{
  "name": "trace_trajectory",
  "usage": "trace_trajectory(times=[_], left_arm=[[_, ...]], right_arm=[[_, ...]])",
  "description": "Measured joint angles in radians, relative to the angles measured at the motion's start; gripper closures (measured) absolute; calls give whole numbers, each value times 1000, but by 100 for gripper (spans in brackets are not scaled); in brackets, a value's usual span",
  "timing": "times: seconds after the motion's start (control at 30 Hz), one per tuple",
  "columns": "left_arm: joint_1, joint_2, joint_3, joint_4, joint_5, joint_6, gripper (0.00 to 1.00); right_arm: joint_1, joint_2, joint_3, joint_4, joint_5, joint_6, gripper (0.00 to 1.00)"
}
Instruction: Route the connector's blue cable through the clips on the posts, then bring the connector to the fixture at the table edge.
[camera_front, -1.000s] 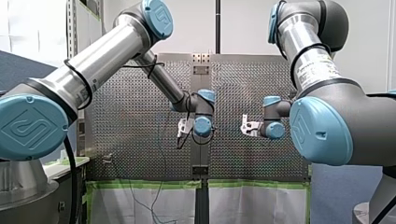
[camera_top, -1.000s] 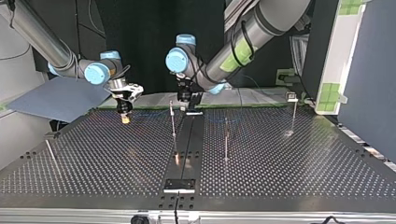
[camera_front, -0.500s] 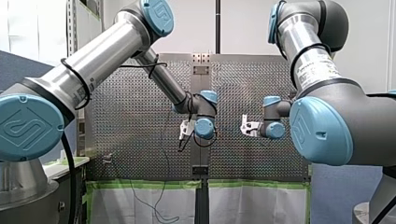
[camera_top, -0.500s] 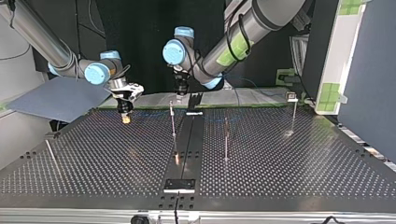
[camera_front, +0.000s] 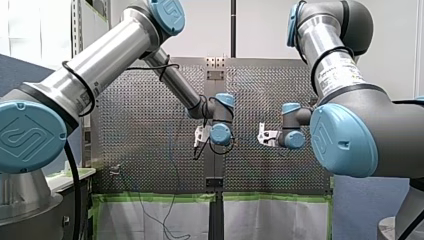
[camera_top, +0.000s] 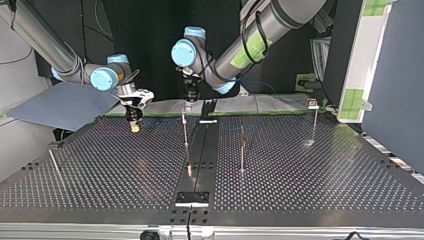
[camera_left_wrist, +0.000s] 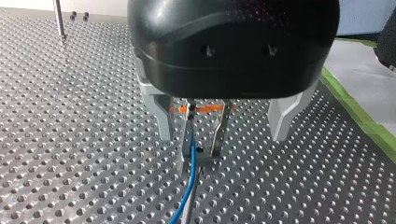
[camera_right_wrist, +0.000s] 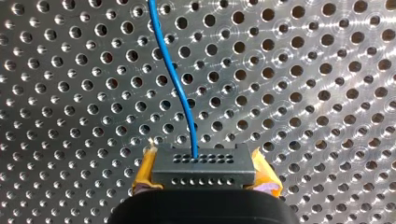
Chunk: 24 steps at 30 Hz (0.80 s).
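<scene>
In the right wrist view, my right gripper (camera_right_wrist: 203, 186) is shut on the dark connector (camera_right_wrist: 203, 163), yellow pads (camera_right_wrist: 142, 179) on both sides. The blue cable (camera_right_wrist: 175, 79) leaves the connector over the perforated plate. In the top view that gripper (camera_top: 133, 125) hangs low at the table's far left. My left gripper (camera_left_wrist: 222, 135) is open, its metal fingers (camera_left_wrist: 163, 116) straddling a thin post with a clip (camera_left_wrist: 205, 135). The blue cable (camera_left_wrist: 189, 186) runs down past that clip. In the top view my left gripper (camera_top: 189, 97) hovers just above the middle post (camera_top: 185, 127).
More thin posts stand on the table: one right of the middle (camera_top: 242, 150), one far right (camera_top: 315, 122), one near left (camera_top: 52, 165). A dark rail runs down the table's middle to a small fixture plate (camera_top: 192, 198) at the near edge. Green tape lines the far edge.
My left arm has shifted toward the top view's left, bringing its open gripper over the middle post. My right gripper has stayed still with the connector.
</scene>
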Motion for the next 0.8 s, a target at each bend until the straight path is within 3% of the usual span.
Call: trace_trajectory(times=[0.8], left_arm=[[-19,2,0,19,0,-60,0]], right_arm=[[-4,0,0,3,-9,-1,100]])
